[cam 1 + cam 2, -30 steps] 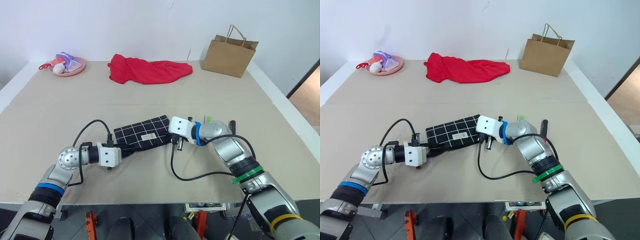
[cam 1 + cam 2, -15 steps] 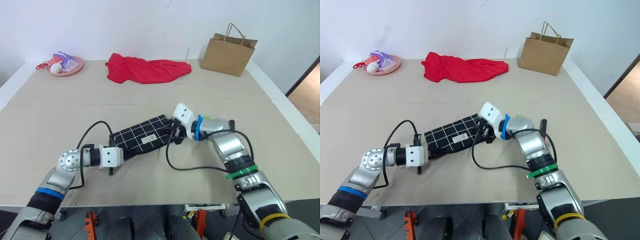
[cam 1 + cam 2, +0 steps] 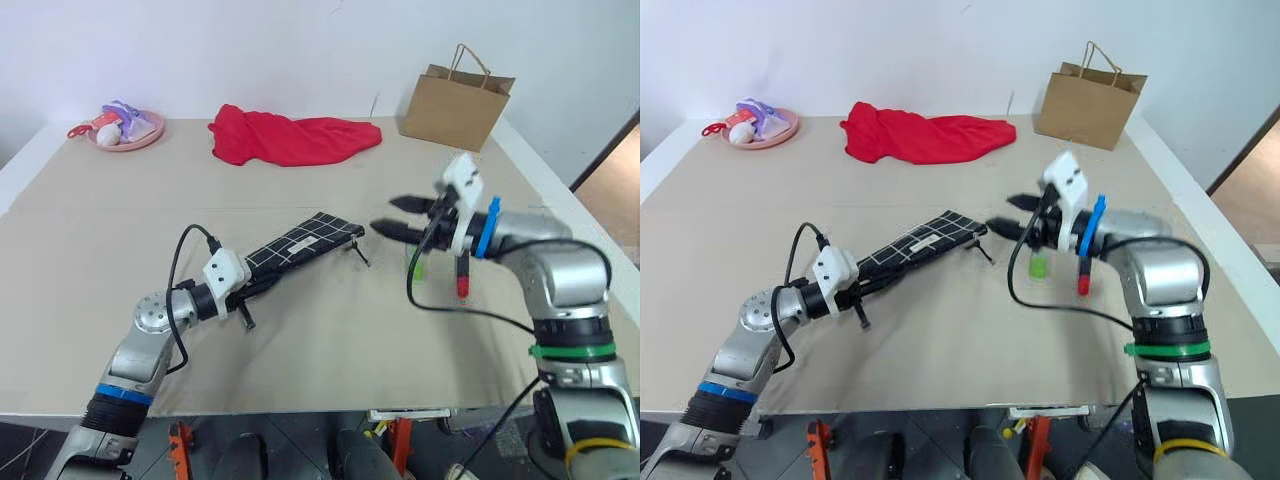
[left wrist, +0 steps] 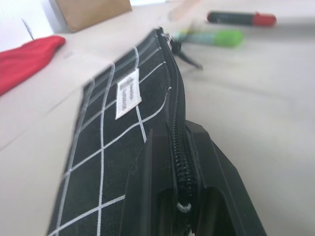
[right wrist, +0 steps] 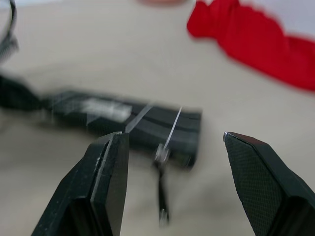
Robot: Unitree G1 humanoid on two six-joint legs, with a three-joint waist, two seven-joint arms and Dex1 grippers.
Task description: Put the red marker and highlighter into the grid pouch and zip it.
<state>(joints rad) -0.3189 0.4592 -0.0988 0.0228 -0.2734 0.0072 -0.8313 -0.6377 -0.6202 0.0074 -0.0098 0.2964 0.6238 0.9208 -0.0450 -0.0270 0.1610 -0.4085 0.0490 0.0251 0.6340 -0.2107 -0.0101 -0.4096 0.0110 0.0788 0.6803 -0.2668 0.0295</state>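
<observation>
Sitting at the upper left of the left eye view, a pink plate (image 3: 128, 133) carries small toys, and a red cloth (image 3: 290, 139) lies crumpled to its right along the back of the beige table (image 3: 330, 350). Lower left of centre, the left gripper (image 3: 250, 287) is clamped on one end of the grid pouch (image 3: 300, 245); the left wrist view shows its black fingers (image 4: 147, 187) pressed on either side of the zipper edge, with the pouch tipped up on its side and angling toward the frame's centre. The zipper pull cord (image 3: 359, 254) trails from the pouch's far end onto the table. Right of centre, the right gripper (image 3: 397, 217) hangs above the table with its fingers spread wide and nothing between them. Just beside it, the highlighter (image 3: 415, 263) and the red marker (image 3: 462, 276) lie on the table, both outside the pouch. A brown paper bag (image 3: 455, 105) stands at the upper right.
</observation>
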